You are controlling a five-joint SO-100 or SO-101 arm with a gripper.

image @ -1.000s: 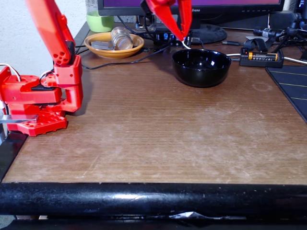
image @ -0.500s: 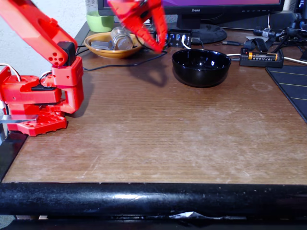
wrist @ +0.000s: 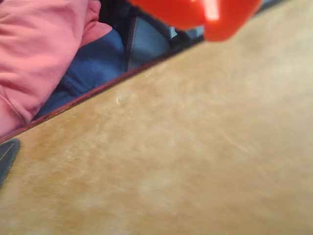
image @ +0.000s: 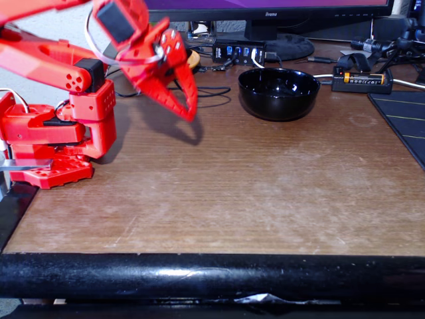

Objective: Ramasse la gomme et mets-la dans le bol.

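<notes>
**Entry: red arm, tool drawn in near its base, bowl to the right**

Fixed view: tool (image: 190,114) hung above the tabletop (image: 219,193), tips pointing down and blurred; whether clenched or released could not be told, and nothing showed between the tips. Black bowl (image: 279,93) stood well apart, right of the tool and farther back, upright. The eraser was not made out here, so neither its bearing from the tool nor its long axis could be given.

Wrist view: tool (wrist: 205,19) a red blur at the top edge over bare tabletop; pink and blue cloth (wrist: 58,54) beyond the table's edge.
</notes>
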